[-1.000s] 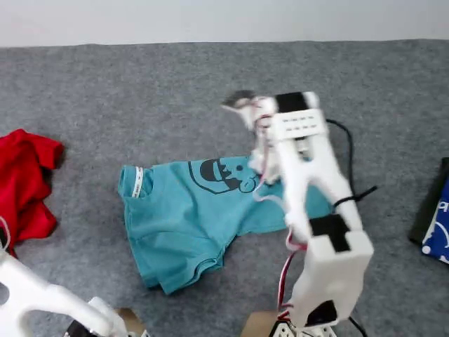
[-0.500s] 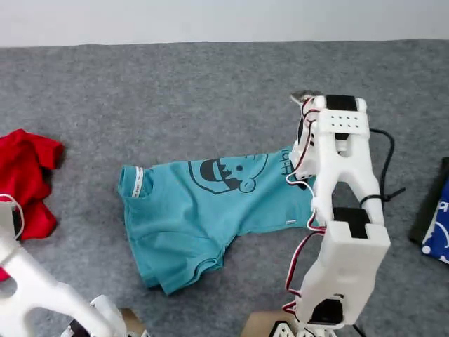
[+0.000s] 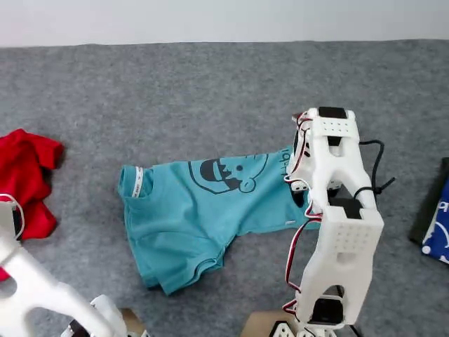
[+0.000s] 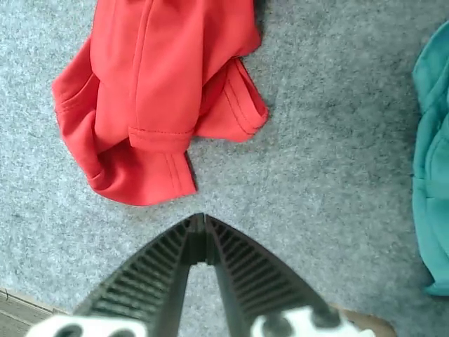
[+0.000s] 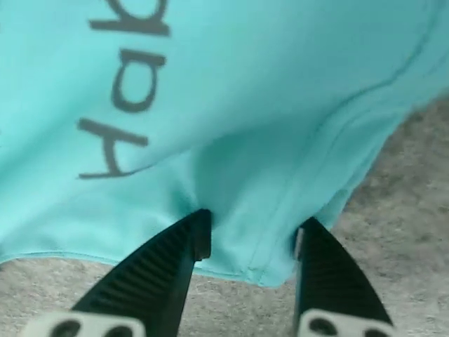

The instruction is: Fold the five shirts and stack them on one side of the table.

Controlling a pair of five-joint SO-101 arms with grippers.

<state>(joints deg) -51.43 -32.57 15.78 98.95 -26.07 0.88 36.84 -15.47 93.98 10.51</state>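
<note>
Right claw (image 5: pixel 252 235) released, fingers spread astride the hem of the teal printed cloth T-shirt (image 3: pixel 203 210); the shirt lies half-spread mid-frame on the grey carpeted surface (image 3: pixel 175 84); left claw (image 4: pixel 203 223) clenched, empty, just beside the bunched red cloth shirt (image 3: pixel 28 175) at the left edge.

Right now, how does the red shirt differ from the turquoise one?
The red shirt lies crumpled in a heap; the turquoise shirt is spread mostly flat. The turquoise shirt bears a dark print; the red shirt shows none. The open right gripper straddles the turquoise shirt's edge; the shut left gripper sits beside the red shirt, apart from it. Both lie on the grey table, neither neatly folded.
</note>
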